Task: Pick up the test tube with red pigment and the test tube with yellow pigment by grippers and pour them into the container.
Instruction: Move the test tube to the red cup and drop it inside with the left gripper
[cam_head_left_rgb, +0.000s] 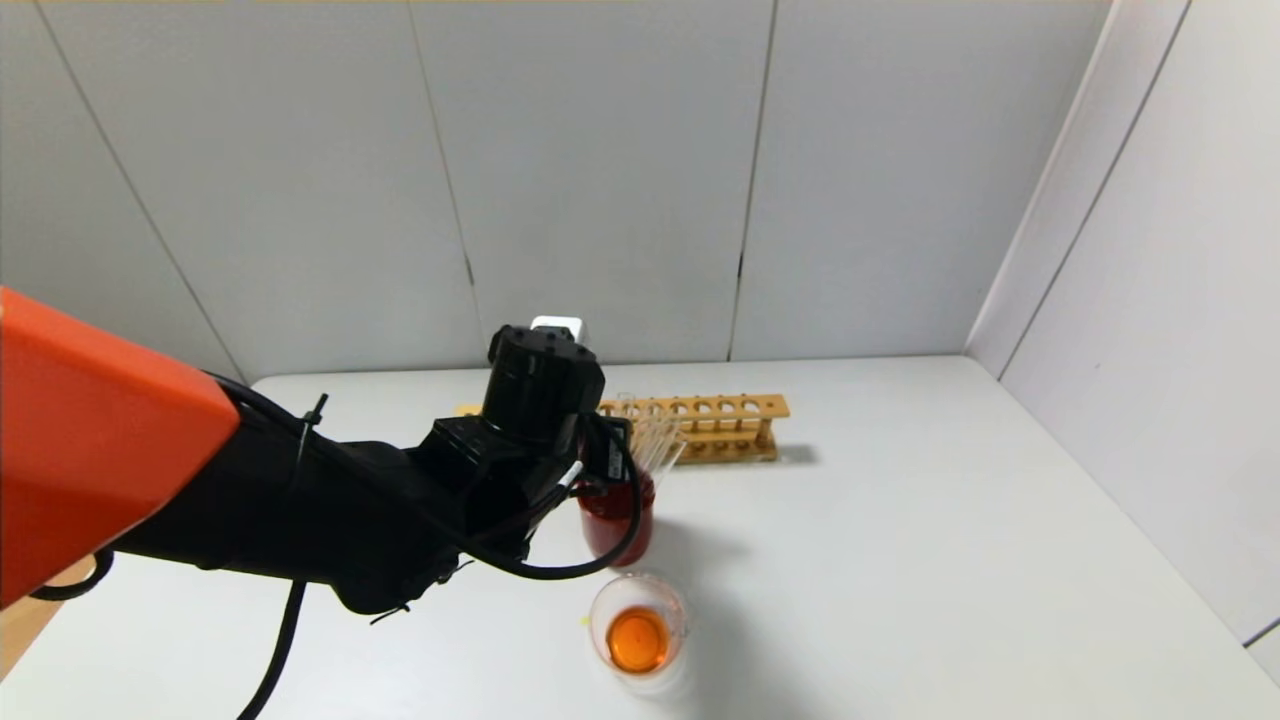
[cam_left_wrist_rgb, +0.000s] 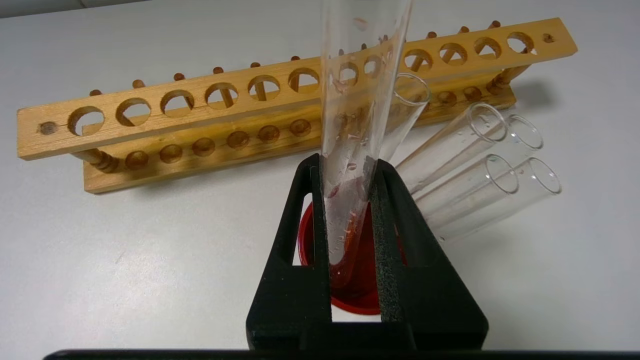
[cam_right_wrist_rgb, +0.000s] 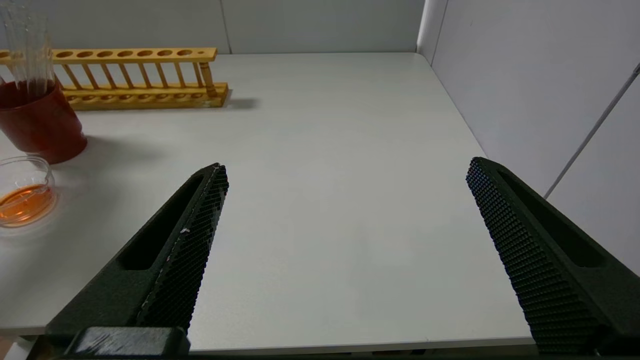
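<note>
My left gripper (cam_left_wrist_rgb: 345, 165) is shut on a clear test tube (cam_left_wrist_rgb: 357, 100) with reddish droplets inside and a little red at its rounded bottom. It holds the tube upright over the red cup of test tubes; in the head view the gripper (cam_head_left_rgb: 625, 455) is right at the red cup's mouth. The container (cam_head_left_rgb: 600, 610), a low clear cup holding orange liquid, stands just in front of the red cup and also shows in the right wrist view (cam_right_wrist_rgb: 30, 165). No tube with yellow pigment shows. My right gripper (cam_right_wrist_rgb: 345, 170) is open and empty over bare table, off to the right.
Several plain clear tubes (cam_left_wrist_rgb: 475, 165) lean out of the red cup. An empty wooden tube rack (cam_head_left_rgb: 720, 420) stands behind it. White walls close the back and right side of the table (cam_right_wrist_rgb: 350, 125).
</note>
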